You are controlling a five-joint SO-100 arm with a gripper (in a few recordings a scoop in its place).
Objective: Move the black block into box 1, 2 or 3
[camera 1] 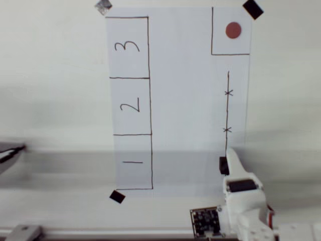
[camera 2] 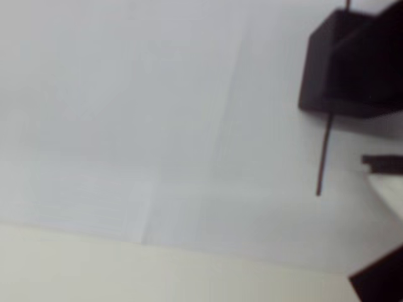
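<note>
Overhead view: pale desk (camera 1: 50, 75), white paper sheet (camera 1: 185, 100) taped down. Box (camera 1: 130, 106) marked 2 sits at 9 o'clock of sheet centre. Black block (camera 1: 223, 165) at 5 o'clock, on the drawn line's end, touching the white gripper (camera 1: 233, 161); its jaws are part open.
Wrist view: black block (camera 2: 352, 63) at 2 o'clock, on the line.

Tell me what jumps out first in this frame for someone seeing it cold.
In the overhead view, the white sheet with three stacked pen-drawn boxes marked 3, 2, 1 down its left side, box 2 in the middle. A red dot sits at top right. At lower right, the white gripper is beside the black block.
</note>
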